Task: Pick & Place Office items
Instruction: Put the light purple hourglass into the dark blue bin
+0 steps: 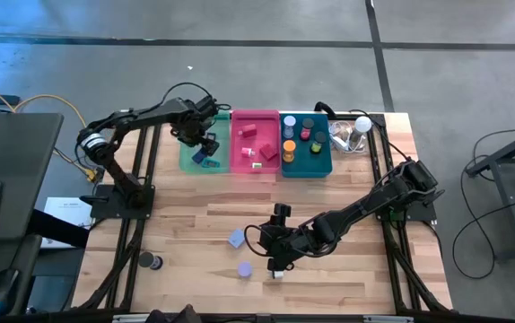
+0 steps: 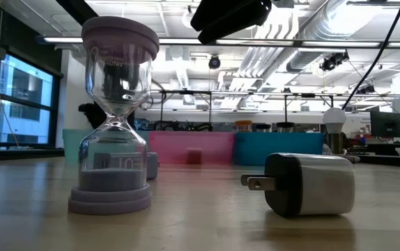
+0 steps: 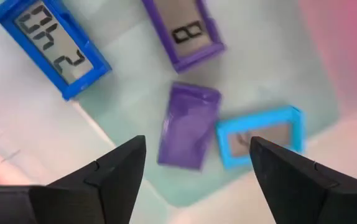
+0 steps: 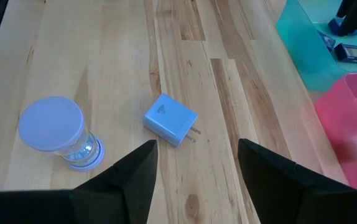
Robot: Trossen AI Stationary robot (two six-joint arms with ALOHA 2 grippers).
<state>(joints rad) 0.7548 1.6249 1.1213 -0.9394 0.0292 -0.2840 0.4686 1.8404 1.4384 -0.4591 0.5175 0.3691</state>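
My left gripper (image 1: 202, 151) hangs open over the green bin (image 1: 186, 163), fingers pointing down (image 3: 197, 146). On the bin's floor lie a blue timer (image 3: 53, 46), a purple timer (image 3: 185, 31), a purple block (image 3: 188, 124) and a light-blue timer (image 3: 259, 135); the fingers stand above them and touch none. My right gripper (image 1: 277, 260) is open (image 4: 197, 146) above the table's near middle. Ahead of it a lavender-blue charger (image 4: 171, 120) lies flat and a lavender hourglass (image 4: 59, 132) stands upright (image 2: 113, 118). A black-and-white plug (image 2: 304, 183) lies on its side.
The pink bin (image 1: 256, 117) and teal bin (image 1: 307, 170), both holding small items, stand in a row with the green one at the far edge. A white bulb (image 1: 362, 124) sits at the far right. A dark roll (image 1: 151, 261) stands near the front left.
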